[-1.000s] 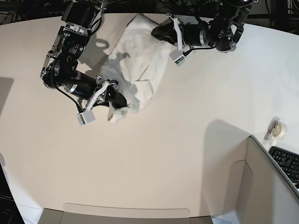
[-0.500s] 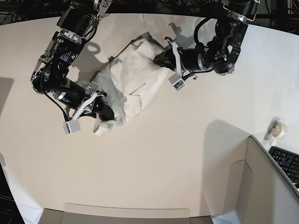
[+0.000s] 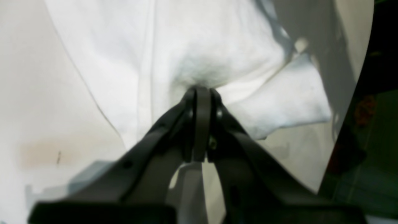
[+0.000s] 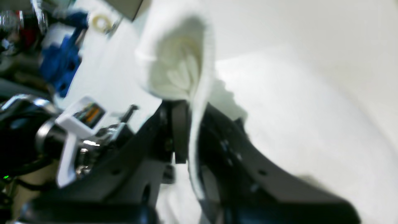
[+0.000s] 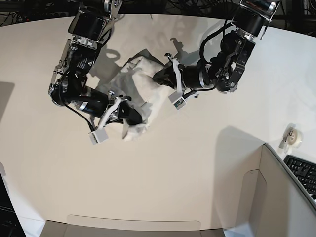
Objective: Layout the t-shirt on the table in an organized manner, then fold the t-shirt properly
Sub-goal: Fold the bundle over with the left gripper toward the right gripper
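In the base view, going left to right, the right gripper (image 5: 132, 116) comes first, at the near lower corner of the t-shirt (image 5: 140, 81). The garment lies bunched and creased on the table (image 5: 163, 173), plain white side up, with no print in sight, so it is not yet laid out. This arm seems to hold one end so the cloth can be stretched between the two arms. Its wrist view shows the jaws nearly together, a thick rolled edge of the t-shirt (image 4: 183, 68) clamped between them and curling up past the tips.

Further right, the left gripper (image 5: 160, 77) reaches in from the far side and meets the shirt's upper right edge. It appears placed opposite the other arm so that pulling apart would open the crumpled fabric. In its wrist view the left gripper (image 3: 202, 91) has its jaws fully closed, pinching a small tuck of the t-shirt (image 3: 199, 46), which puckers at the tips.

At the far right a roll of tape (image 5: 295, 137) and a keyboard (image 5: 302, 172) sit well apart from the work.
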You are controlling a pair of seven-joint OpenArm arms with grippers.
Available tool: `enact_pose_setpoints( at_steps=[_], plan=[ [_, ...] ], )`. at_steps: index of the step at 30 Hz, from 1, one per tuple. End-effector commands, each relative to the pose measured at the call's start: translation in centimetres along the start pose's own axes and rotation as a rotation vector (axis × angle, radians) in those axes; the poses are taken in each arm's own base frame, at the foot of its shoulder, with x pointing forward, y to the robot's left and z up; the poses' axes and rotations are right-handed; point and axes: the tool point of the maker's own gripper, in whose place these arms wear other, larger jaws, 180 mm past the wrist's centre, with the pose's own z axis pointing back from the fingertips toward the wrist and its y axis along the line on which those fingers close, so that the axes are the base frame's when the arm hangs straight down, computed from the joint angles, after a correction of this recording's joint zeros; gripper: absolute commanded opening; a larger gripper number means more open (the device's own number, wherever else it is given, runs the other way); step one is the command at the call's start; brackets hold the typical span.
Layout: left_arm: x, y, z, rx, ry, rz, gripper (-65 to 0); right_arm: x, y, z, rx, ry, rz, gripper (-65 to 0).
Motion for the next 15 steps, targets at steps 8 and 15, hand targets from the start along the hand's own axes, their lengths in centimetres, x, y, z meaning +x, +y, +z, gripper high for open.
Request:
enact_pose_setpoints(
  at_steps=[8, 15],
  plan=[
    [-4.1, 2.4, 0.1, 0.11, 0.193, -0.011, -65.0, -1.3, 2.2, -2.7, 0.11, 0.057, -0.013, -65.0],
    [-3.6, 2.7, 0.2, 0.115, 0.185, -0.018, -65.0, -5.8, 4.3, -5.5, 0.2, 0.215, -0.045, -65.0]
  ],
)
